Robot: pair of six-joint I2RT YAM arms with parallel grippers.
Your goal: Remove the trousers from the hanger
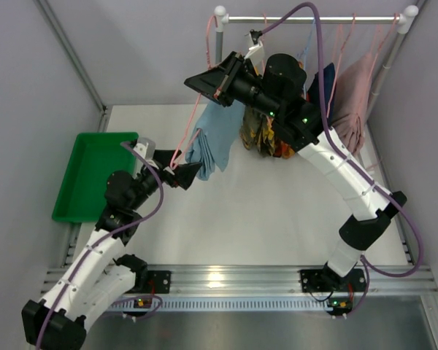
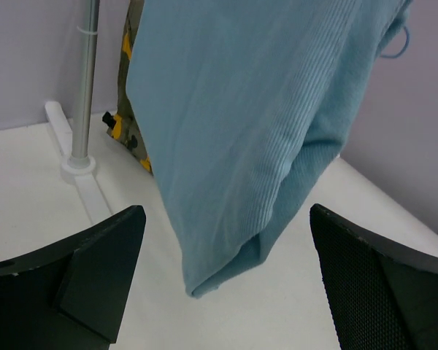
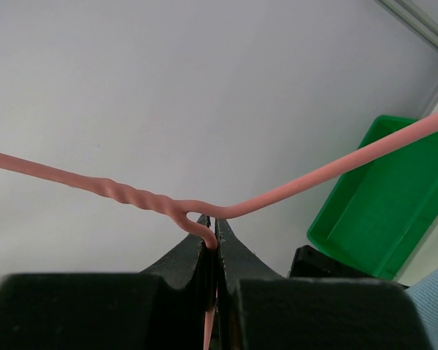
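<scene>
Item: my right gripper (image 3: 213, 235), clamped tight on the pink hanger (image 3: 314, 177) beside its twisted neck.
Item: my left gripper (image 2: 225, 217), spread wide, holding nothing, jaws flanking the lower end of the blue trousers (image 2: 226, 109).
Item: I see the yellow pair (image 2: 125, 127) hanging just behind the blue.

The light blue trousers (image 2: 241, 131) hang folded from a pink wire hanger (image 3: 292, 191), whose twisted neck is pinched in the closed right hand (image 3: 215, 237). Their ribbed lower fold dangles between the wide-spread fingers (image 2: 80, 277) of the left hand (image 2: 226, 219). The yellow trousers (image 2: 128, 109), blotched with black, hang just behind them, beyond that hand.
</scene>
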